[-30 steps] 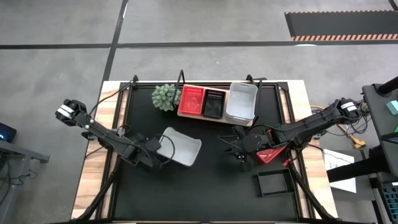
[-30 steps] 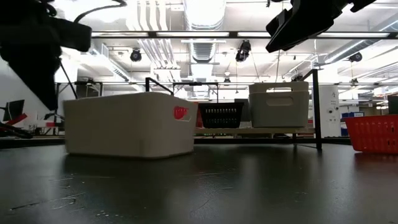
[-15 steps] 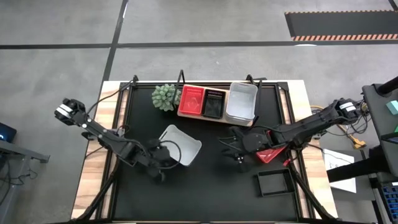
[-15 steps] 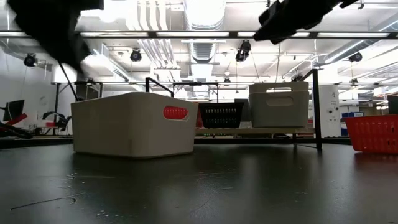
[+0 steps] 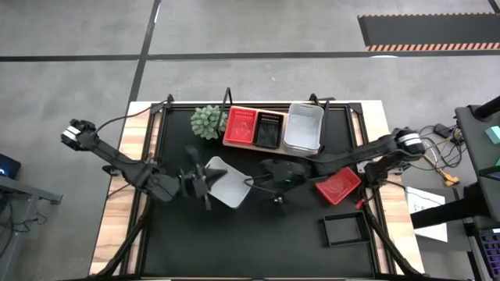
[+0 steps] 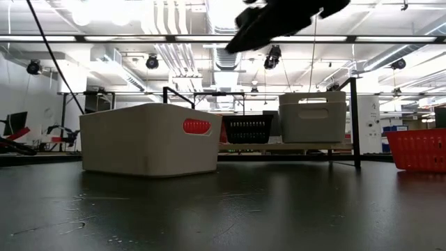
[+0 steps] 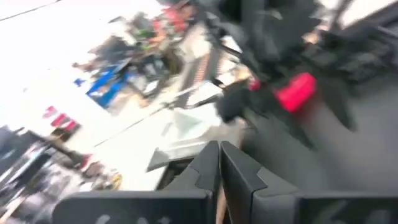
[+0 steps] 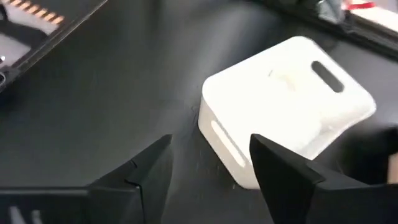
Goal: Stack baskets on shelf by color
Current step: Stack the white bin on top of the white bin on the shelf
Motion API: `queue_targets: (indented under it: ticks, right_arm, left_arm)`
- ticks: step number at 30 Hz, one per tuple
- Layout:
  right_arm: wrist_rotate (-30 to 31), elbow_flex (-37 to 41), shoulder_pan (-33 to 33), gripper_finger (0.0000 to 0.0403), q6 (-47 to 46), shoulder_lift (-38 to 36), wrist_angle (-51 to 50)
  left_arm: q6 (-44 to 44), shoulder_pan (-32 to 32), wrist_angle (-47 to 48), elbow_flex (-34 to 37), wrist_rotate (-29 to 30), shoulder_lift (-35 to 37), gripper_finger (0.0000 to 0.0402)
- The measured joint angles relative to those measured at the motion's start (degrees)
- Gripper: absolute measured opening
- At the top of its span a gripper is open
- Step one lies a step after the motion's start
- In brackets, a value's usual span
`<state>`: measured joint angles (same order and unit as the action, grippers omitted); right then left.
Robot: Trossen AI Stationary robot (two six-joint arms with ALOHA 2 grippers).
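- The white basket (image 5: 229, 184) lies loose on the black mat (image 5: 172, 242), left of the table's middle and in front of the shelf (image 5: 269, 148). It is skewed, with its long axis running from the far left toward the near right, and one corner pointing at the right gripper.
- In the low view the same basket (image 6: 148, 139) sits flat on its base with a handle slot facing the camera; red shows through the slot.
- The right wrist view shows it (image 8: 286, 106) as a pale box with oblong handle slots in two walls.
- The left gripper (image 5: 205, 186) is at the basket's left edge with its fingers (image 7: 219, 171) pressed together and nothing between them.
- The right gripper (image 5: 262, 182) is just right of the basket, its fingers (image 8: 149, 171) spread wide and empty, pointing at the basket's near corner.
- A red basket (image 5: 337, 185) lies tilted on the mat to the right, beside the right arm and clear of its fingers.
- A black basket (image 5: 345, 229) sits square near the front right of the mat.
- On the shelf at the back stand a red basket (image 5: 240, 126), a black one (image 5: 269, 129) and a white one (image 5: 303, 128), side by side, long axes running front to back.
- A green plant (image 5: 207, 122) stands just left of the shelf.
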<state>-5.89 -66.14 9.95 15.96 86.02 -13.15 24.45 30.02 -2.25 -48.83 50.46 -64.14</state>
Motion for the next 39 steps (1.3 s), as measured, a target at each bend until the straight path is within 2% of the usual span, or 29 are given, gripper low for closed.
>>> queue_targets:
  ticks: [3,7,11,14,20,23,29,37,39]
  right_arm:
    - [-2.53,-5.34,-1.77,0.0217,3.03,5.0,-3.93]
    - [-5.1,-11.23,-4.02,0.0221,6.77,11.88,-6.35]
    - [-6.26,-15.85,-5.89,0.0221,8.96,17.42,-7.9]
    - [-7.34,-18.2,-6.92,0.0221,10.38,20.76,-7.97]
    - [-16.95,-20.78,-8.39,0.022,10.69,25.42,-7.66]
    - [-18.99,-21.63,-8.49,0.0209,10.21,27.13,-7.33]
    - [-19.01,-22.5,-8.49,0.0158,10.14,30.08,-7.18]
    - [-19.07,-22.72,-8.07,0.0023,9.45,30.23,-6.52]
    - [-18.98,-22.72,-7.62,0.0015,9.43,29.7,-6.31]
  left_arm:
    - [-1.93,-0.46,-0.44,2.05,2.55,1.33,0.0]
    - [-2.99,-0.44,-0.74,6.08,2.53,1.58,0.0]
    - [2.1,-0.44,-3.44,7.47,2.58,2.14,0.0]
    - [3.15,-0.44,-3.73,6.67,2.61,3.39,0.0]
    - [4.21,-0.39,-3.79,6.09,2.77,7.53,0.0]
    - [3.01,-0.39,-3.81,6.59,2.77,8.93,0.0]
    - [2.97,-0.39,-3.77,7.14,2.76,8.75,0.0]
    - [2.73,-0.35,-5.15,7.2,2.72,6.42,0.0]
    - [2.63,-0.35,-5.17,7.1,2.73,5.92,0.0]
